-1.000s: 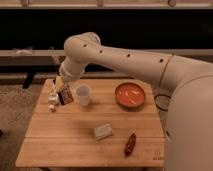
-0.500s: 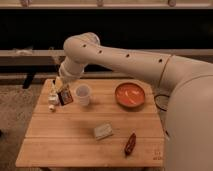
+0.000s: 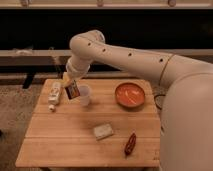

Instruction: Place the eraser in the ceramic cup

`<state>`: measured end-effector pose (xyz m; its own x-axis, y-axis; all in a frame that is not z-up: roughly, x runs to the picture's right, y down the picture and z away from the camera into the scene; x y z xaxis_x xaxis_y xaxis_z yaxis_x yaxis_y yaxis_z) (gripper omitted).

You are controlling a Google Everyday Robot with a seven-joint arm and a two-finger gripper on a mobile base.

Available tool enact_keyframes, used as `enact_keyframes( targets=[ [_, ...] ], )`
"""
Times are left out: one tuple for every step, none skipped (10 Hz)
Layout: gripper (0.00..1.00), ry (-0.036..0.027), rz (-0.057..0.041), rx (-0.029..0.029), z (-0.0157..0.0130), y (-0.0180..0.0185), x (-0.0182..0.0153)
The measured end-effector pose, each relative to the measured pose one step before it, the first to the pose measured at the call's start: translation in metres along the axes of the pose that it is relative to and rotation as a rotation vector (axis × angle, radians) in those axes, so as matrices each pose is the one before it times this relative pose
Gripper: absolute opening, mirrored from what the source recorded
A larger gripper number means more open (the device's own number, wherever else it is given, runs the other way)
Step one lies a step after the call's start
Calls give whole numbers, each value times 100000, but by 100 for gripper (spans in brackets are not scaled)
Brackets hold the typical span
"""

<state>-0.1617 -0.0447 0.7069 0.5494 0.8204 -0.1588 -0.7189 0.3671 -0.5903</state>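
Camera view: gripper (image 3: 70, 84) clamped on the eraser (image 3: 73, 90), near the back-left corner of the bench (image 3: 60, 145). Since half a second ago it has edged toward the cup (image 3: 84, 95) (approach under way, not yet over the mouth). The eraser hangs just beside the cup's left rim, its long axis steeply tilted and its lower end toward the cup.

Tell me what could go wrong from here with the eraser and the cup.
The gripper holds the eraser low beside the ceramic cup, not over its opening; a sideways move could tip the cup. The eraser looks about as long as the cup is tall, so dropped tilted it might catch the rim and fall onto the table.
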Motion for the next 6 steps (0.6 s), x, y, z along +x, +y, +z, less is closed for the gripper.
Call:
enact_keyframes(
  targets=[
    [0, -528, 656, 1866, 365, -1316, -119],
    [0, -377, 401, 589, 466, -541, -51],
    [0, 25, 441, -13, 686, -433, 65],
    [0, 154, -330, -202, 765, -217, 106],
    [0, 344, -970, -242, 711, 15, -53],
    [0, 401, -956, -154, 601, 131, -191]
  ],
)
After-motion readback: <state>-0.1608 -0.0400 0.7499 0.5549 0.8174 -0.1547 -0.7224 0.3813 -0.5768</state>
